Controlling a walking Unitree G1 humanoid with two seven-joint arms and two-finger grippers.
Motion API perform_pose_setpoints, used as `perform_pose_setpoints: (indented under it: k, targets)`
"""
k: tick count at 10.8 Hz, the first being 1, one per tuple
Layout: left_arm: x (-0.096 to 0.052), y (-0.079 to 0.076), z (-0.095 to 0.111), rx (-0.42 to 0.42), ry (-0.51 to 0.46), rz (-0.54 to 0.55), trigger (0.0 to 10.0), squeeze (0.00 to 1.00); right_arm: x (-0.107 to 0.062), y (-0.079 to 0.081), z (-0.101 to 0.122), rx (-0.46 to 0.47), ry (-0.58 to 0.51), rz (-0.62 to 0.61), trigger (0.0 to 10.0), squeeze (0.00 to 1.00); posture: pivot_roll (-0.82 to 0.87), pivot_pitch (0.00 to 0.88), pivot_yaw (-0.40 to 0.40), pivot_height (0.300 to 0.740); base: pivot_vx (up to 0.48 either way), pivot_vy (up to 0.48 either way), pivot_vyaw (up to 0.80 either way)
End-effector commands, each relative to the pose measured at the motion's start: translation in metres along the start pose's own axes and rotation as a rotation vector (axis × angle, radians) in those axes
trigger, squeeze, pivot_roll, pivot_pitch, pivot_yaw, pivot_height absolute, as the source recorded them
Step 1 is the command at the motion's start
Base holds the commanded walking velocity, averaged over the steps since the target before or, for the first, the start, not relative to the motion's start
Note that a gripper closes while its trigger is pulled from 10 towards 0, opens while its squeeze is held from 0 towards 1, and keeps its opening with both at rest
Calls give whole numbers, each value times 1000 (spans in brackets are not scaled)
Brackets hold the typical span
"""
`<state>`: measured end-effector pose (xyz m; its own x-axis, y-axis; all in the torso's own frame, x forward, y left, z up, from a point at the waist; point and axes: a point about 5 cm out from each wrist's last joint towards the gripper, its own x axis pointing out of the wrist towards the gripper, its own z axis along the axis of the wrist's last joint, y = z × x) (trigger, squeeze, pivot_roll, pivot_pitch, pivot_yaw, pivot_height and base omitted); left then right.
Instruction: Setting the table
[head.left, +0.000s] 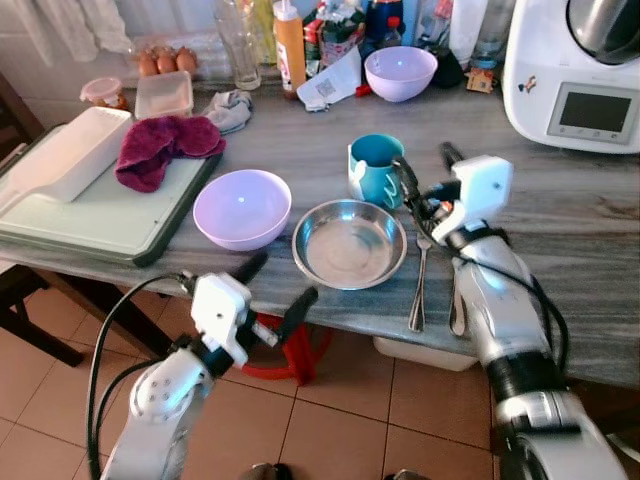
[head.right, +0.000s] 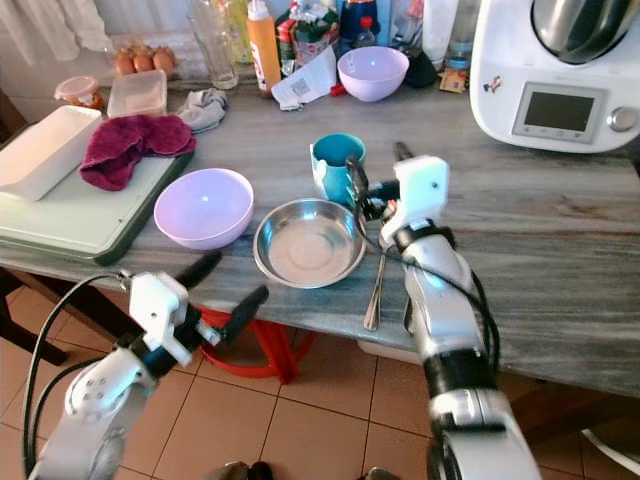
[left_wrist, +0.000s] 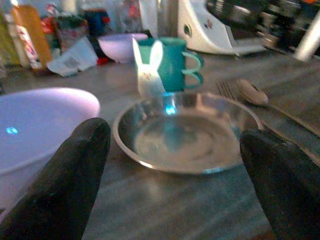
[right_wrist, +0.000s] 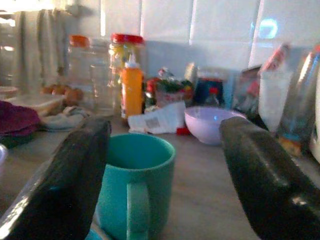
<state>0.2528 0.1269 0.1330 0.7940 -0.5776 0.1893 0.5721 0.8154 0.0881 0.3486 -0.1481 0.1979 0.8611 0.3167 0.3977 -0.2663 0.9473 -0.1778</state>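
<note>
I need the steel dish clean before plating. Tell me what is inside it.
The steel dish holds no food or cutlery; its bare shiny bottom shows. The spoon lies beside it on the table. What lies beneath it is covered.

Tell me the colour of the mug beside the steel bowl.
The mug is teal, clearest in the right wrist view.

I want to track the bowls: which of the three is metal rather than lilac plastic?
The steel bowl at the counter's front edge, between the near lilac bowl and the cutlery. It is shiny and shallow; the other lilac bowl sits at the back.
</note>
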Motion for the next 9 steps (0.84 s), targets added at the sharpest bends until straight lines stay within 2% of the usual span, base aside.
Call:
perform_pose_setpoints:
  k: [1, 3, 4, 6, 8, 9]
  targets:
    - [-1, 10, 1, 14, -4, 46, 10000, 0, -5, 1, 5, -18, -3, 1, 10000, 1000, -48, 112, 90, 740, 0, 0, 0]
    - [5, 24, 7, 5, -28, 107, 10000, 0, -23, -5, 5, -39, 23, -38, 10000, 1000, -59, 106, 93, 740, 0, 0, 0]
    - [11, 32, 14, 11, -54, 163, 10000, 0, -34, -5, 2, -50, 54, -55, 10000, 1000, -67, 104, 98, 740, 0, 0, 800]
    - [17, 39, 19, -2, -82, 242, 10000, 0, -38, -3, 3, -63, 66, -67, 10000, 1000, -75, 102, 103, 740, 0, 0, 800]
    - [22, 42, 25, -113, -136, 295, 10000, 0, -35, 7, 9, -56, 57, -55, 10000, 1000, -70, 98, 95, 740, 0, 0, 800]
    - [22, 42, 26, -106, -137, 298, 10000, 0, -35, 10, 11, -56, 56, -46, 10000, 1000, -66, 97, 92, 740, 0, 0, 800]
